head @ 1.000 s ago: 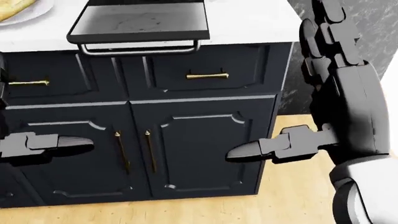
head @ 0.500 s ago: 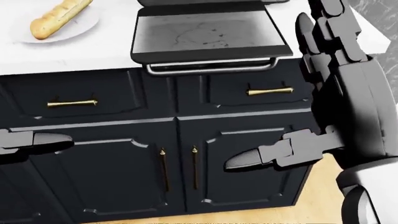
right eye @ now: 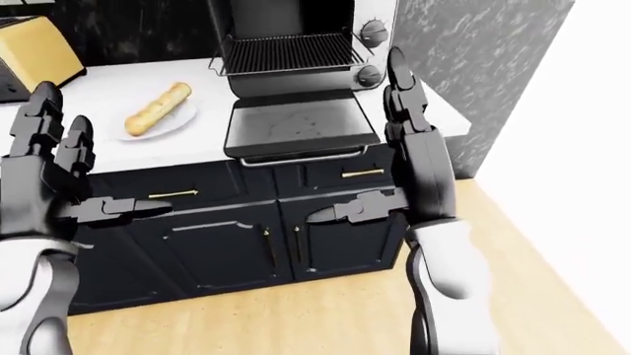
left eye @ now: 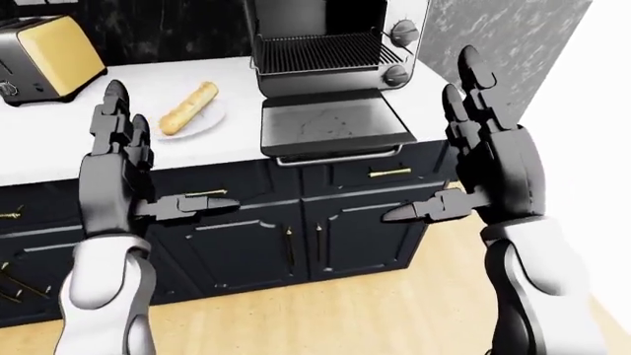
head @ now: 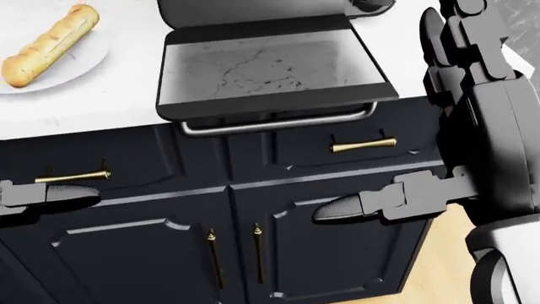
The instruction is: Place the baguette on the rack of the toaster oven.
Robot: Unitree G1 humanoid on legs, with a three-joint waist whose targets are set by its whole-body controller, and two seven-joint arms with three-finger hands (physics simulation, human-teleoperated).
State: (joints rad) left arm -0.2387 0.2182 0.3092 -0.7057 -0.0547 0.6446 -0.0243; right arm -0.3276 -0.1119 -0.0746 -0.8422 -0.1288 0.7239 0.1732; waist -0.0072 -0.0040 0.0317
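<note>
Evidently nothing is gripped: both hands' fingers are spread apart, the baguette left plated beyond them for pickup.

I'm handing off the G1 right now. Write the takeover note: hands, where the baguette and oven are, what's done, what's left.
Left hand: open, empty, raised before the cabinets.
Right hand: open, empty, raised likewise.
Baguette: untouched on its white plate on the counter, left of the toaster oven.
Oven door: already folded down; rack slid out and bare.
Done: door open, robot facing the counter.
Left: grasp the baguette, lay it on the rack.
</note>
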